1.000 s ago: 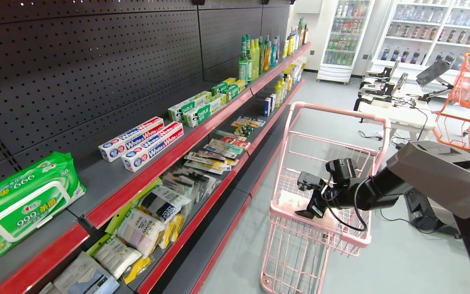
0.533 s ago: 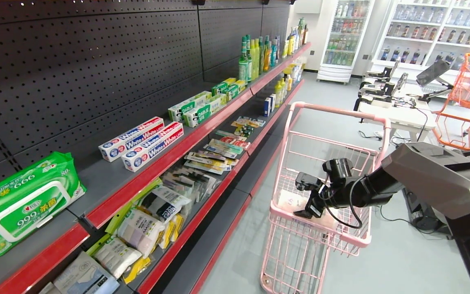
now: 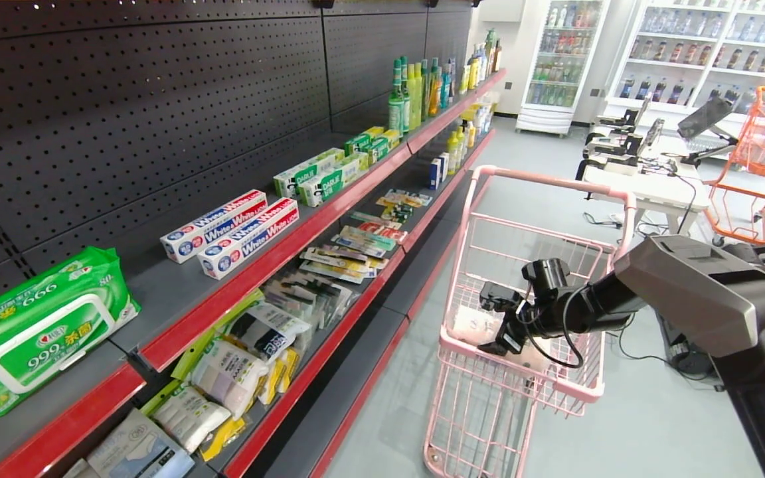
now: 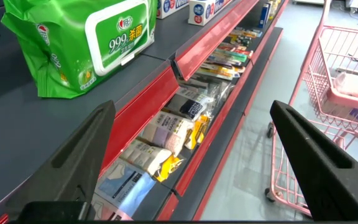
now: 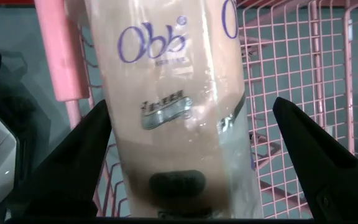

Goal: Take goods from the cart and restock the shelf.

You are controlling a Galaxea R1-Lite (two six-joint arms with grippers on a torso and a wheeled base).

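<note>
Right wrist view looks straight down the right gripper (image 5: 190, 109), whose two black fingers stand wide, one on each side of a tan, glossy film-wrapped pack (image 5: 173, 74). Nothing is clamped yet. The pack lies inside the pink wire shopping cart (image 3: 555, 180), at its near left corner and close against the thick pink rim. Wire mesh runs just beyond the far finger.

Head view places this arm on the right of the scene, reaching over the cart's right side. The left gripper (image 4: 192, 109) is also spread wide and holds nothing. It hangs at the near left, beside the dark grey shelf with a red front edge (image 3: 157, 279). A green soft pack of wet wipes (image 4: 86, 43) lies on that top shelf, and white toothpaste boxes (image 3: 230, 232) sit farther along it.

By my reading, the step in hand is the grasp on the tan pack. Its slick, yielding film could slide out of the fingers if they close too lightly or off-centre. A finger could also hook the mesh or the rim, since both sit so close. A lift that is not straight up might drag the pack against the rim and tug the cart
</note>
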